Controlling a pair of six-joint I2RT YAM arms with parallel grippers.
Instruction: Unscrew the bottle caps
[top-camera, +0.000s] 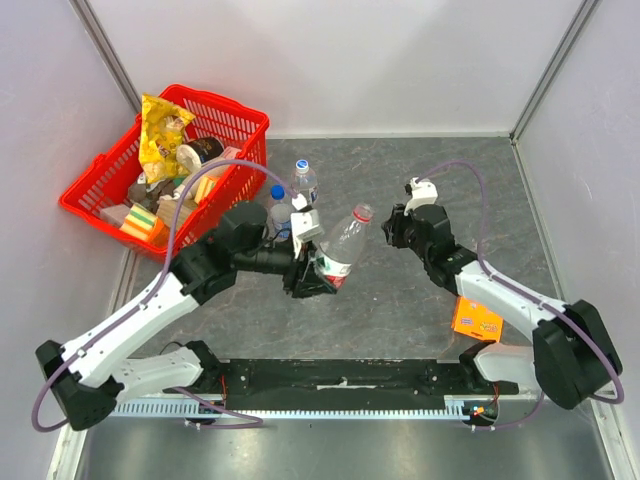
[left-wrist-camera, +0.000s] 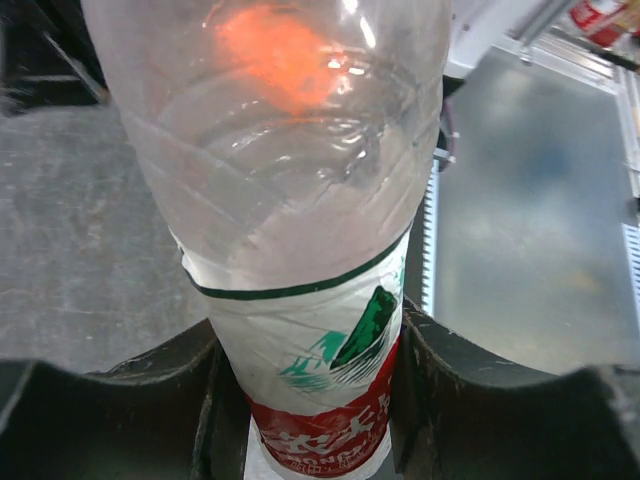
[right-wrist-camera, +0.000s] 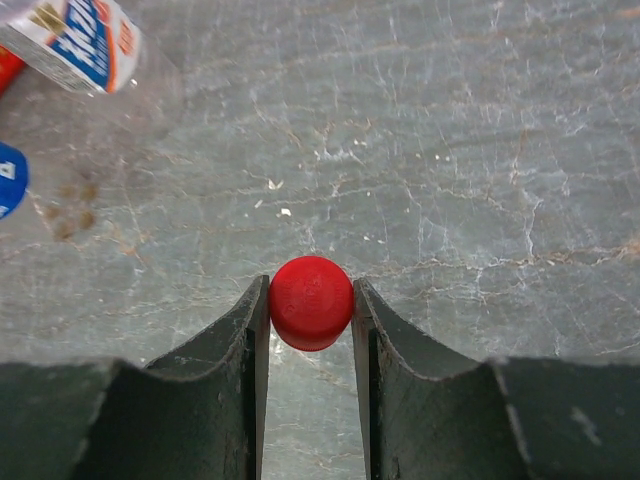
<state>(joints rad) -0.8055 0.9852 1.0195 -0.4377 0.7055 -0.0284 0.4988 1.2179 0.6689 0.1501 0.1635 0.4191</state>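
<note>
One of three caps looks done. The red cap (right-wrist-camera: 311, 305) sits pinched between the fingers of the right gripper (right-wrist-camera: 310, 292), which is closed on its sides, with only bare table (right-wrist-camera: 450, 150) behind it and no bottle neck under it. So I judge it fully unscrewed and clear of its bottle.

That red-label bottle (top-camera: 340, 248) is clamped low on its body by the left gripper (left-wrist-camera: 312, 385). It is held off the table and tilted, its open neck pointing toward the right gripper, just beside it but apart.

Two bottles are left. The far bottle (top-camera: 303, 182) and the near bottle (top-camera: 280, 214) stand upright close together behind the left arm, beside the basket (top-camera: 235, 115), each with its cap on top, neither touched by a gripper.

What remains, as I read it: release the red cap, put down the held bottle, then open the other two.
</note>
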